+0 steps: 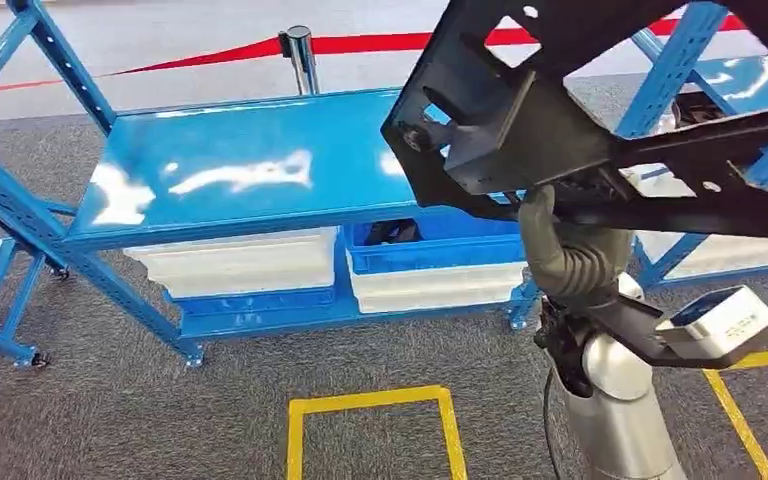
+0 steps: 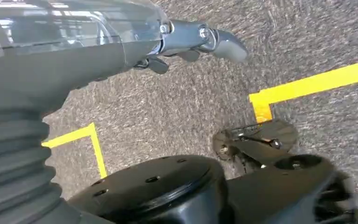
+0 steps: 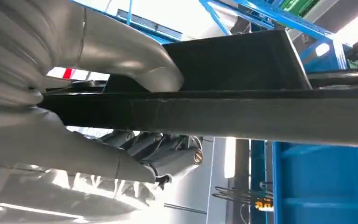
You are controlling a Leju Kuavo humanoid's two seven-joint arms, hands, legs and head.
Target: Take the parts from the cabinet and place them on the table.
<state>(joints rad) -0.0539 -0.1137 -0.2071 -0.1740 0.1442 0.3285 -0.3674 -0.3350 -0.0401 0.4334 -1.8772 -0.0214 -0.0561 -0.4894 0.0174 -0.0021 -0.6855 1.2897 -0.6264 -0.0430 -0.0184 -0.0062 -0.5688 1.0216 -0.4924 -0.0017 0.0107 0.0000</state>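
I see my right hand (image 1: 560, 250) up high at about 2 o'clock in the head view, and it grips a big flat black metal part with cut-out holes (image 1: 600, 110). In the right wrist view the thick grey thumb (image 3: 135, 60) lies on one side of the part's dark edge (image 3: 242, 116) and the darker fingers (image 3: 168, 154) curl under the other side, so the part is squeezed between them. The part is tilted and held up in the air, in front of the shiny blue metal table top (image 1: 230, 165), which sits at about 11 o'clock. It is not touching the table. Under the table top, on the low shelf, there are white plastic bins (image 1: 240, 260) and a blue plastic bin (image 1: 440, 245) side by side. A yellow tape square (image 1: 370, 425) is on the grey carpet floor (image 1: 110, 400) at 6 o'clock. A red rope on a silver post (image 1: 300, 50) runs along the back at 12 o'clock. My left hand (image 2: 186, 44) hangs down over the carpet in the left wrist view. Its fingers look curled in a bit and nothing is in them, but I cannot tell for sure if it is open or closed.
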